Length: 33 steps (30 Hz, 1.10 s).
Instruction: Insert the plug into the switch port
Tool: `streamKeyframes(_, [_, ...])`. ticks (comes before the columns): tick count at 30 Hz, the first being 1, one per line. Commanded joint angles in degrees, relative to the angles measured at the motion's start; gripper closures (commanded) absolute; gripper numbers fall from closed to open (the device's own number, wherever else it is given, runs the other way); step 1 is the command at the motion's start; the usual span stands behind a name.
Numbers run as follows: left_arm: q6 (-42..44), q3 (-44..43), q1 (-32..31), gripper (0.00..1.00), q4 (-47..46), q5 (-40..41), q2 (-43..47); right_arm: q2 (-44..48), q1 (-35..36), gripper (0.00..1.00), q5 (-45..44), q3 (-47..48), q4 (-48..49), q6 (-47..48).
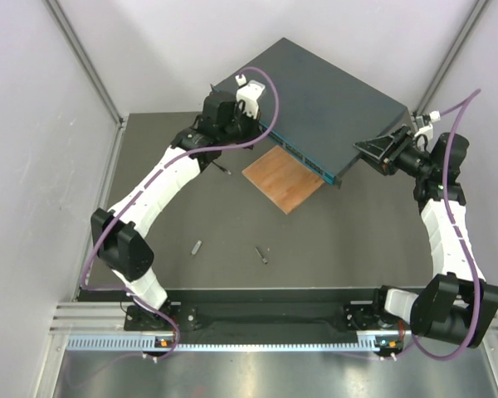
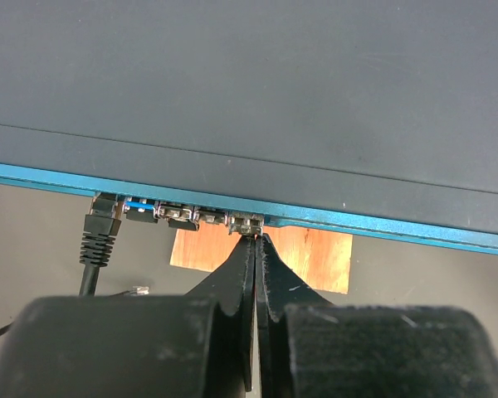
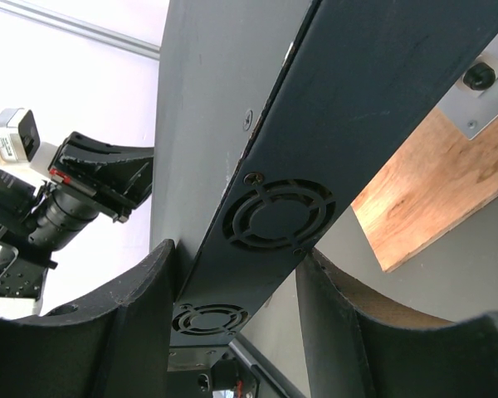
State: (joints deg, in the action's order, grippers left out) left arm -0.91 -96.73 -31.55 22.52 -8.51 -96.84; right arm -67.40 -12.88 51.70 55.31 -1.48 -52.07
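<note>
Plug [image 2: 100,225]: black with a ribbed boot, standing in the end socket at the far-left end of the teal front face [image 2: 382,225] of the switch [image 1: 332,99]. How deep it sits cannot be told. Its long axis is square to the face, and the cable trails toward the near side.

Left gripper [image 2: 256,240]: fingers pressed together with nothing visible between them, tips at a socket a few places right of the plug along the row.

Judgement: the plug lies left of this pincer and the left arm is much the nearer. Any seating push would run along the plug's axis, into the face.

Right gripper [image 3: 239,257]: clamped across the switch's right side wall, beside the fan vents.

Wooden board [image 1: 284,178]: under the switch's near front edge.

Table [image 1: 332,240]: carries two small loose pieces [image 1: 197,246], well apart from the switch.
</note>
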Motion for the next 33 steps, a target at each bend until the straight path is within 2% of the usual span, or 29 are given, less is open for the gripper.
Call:
streamKeyframes(1, [0.38, -4.26, -0.70, 1.00, -7.58, 0.07, -1.07, -1.69, 3.74, 1.00, -0.64, 2.35, 5.17, 9.36])
streamKeyframes(25, [2.40, -13.31, -0.71, 1.00, -10.40, -2.65, -8.28, -2.65, 3.74, 1.00, -1.34, 4.54, 1.65, 13.23])
streamKeyframes(29, [3.80, -9.54, -0.70, 1.00, -7.32, -3.79, -3.99, -2.65, 3.66, 1.00, -1.17, 5.60, 1.65, 13.49])
streamKeyframes(30, [3.72, -6.40, -0.53, 0.99, -6.27, -3.70, -2.41, -2.48, 3.74, 1.00, -1.25, 5.95, 0.00, 14.10])
streamKeyframes(33, [3.19, 0.80, 0.35, 0.93, -3.64, -6.07, 4.45, -2.56, 3.66, 1.00, -1.52, 6.48, -1.51, 15.50])
